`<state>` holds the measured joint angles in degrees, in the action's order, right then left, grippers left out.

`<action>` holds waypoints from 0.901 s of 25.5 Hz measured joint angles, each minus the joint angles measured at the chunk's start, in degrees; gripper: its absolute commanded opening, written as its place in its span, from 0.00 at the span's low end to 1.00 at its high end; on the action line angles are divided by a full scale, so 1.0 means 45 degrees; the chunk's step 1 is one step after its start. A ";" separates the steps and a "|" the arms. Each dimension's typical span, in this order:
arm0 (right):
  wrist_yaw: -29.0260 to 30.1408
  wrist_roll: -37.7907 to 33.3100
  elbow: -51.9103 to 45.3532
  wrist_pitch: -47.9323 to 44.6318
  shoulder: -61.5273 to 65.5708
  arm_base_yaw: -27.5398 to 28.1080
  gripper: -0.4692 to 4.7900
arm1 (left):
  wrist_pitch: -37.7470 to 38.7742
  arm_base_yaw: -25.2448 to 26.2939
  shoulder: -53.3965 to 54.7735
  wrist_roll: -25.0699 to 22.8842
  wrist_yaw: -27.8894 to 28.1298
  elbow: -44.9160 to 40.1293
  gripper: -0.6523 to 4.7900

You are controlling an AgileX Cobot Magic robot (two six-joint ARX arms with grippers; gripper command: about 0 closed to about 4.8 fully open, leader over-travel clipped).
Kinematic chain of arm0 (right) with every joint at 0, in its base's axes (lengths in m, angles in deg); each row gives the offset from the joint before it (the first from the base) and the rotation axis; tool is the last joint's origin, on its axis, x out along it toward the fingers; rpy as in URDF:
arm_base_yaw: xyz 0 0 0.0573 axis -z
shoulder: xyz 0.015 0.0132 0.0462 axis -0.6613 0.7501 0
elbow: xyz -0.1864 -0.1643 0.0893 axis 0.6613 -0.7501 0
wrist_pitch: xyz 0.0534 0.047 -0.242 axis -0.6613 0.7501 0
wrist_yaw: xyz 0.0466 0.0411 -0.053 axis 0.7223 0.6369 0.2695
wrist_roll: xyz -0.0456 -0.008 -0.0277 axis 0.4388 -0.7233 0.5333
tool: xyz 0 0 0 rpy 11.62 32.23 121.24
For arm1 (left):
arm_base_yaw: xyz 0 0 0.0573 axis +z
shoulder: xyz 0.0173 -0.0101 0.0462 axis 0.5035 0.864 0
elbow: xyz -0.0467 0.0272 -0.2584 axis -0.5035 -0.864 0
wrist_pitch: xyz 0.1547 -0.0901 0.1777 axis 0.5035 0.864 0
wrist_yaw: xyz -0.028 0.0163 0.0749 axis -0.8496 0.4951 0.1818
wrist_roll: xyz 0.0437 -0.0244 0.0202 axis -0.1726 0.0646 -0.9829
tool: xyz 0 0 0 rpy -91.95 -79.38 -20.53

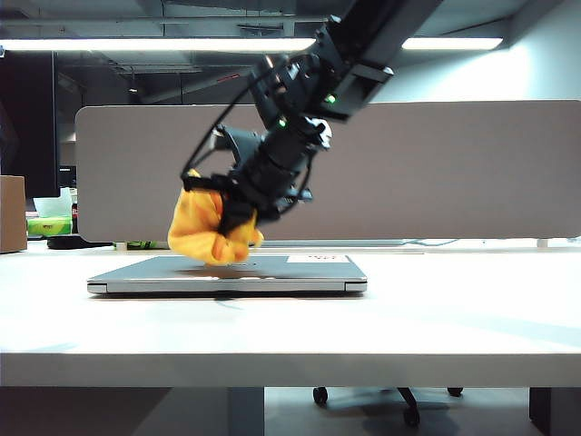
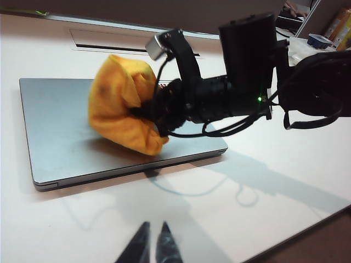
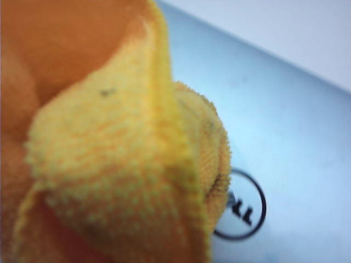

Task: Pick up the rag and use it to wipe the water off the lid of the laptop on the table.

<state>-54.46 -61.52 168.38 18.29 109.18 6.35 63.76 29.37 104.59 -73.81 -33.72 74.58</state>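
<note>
A closed silver-grey laptop point(image 1: 272, 277) lies flat on the white table point(image 1: 436, 318), with a white sticker point(image 1: 318, 259) at one lid corner. My right gripper point(image 1: 238, 211) reaches down across the middle and is shut on the bunched yellow-orange rag point(image 1: 204, 229). The rag's lower folds hang just above the lid point(image 2: 55, 120) beside the round logo point(image 3: 241, 205). In the right wrist view the rag point(image 3: 109, 153) hides the fingers. My left gripper point(image 2: 153, 227) hovers over bare table in front of the laptop, tips together, holding nothing. I cannot make out water on the lid.
A grey divider panel point(image 1: 454, 173) stands behind the table. A cardboard box point(image 1: 11, 213) and green items point(image 1: 50, 225) sit at the far left. A recessed slot point(image 2: 109, 41) runs in the tabletop beyond the laptop. The table's edge point(image 2: 307, 233) lies close to my left gripper.
</note>
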 measured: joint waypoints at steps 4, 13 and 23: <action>-0.0471 -0.0015 0.1933 -0.0340 0.0699 0.0107 0.07 | -0.0005 0.0000 0.0000 0.0000 0.0000 0.0000 0.16; -0.0777 -0.0010 0.4405 0.0738 0.3361 0.0185 0.07 | 0.0000 0.0000 -0.0005 0.0000 0.0000 0.0000 0.16; -0.0112 -0.0039 0.4687 0.2331 0.3468 0.0189 0.07 | 0.0000 0.0000 -0.0005 0.0000 0.0000 0.0000 0.16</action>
<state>-54.97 -61.70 189.48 28.78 124.78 7.21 63.76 29.37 104.57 -73.81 -33.72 74.58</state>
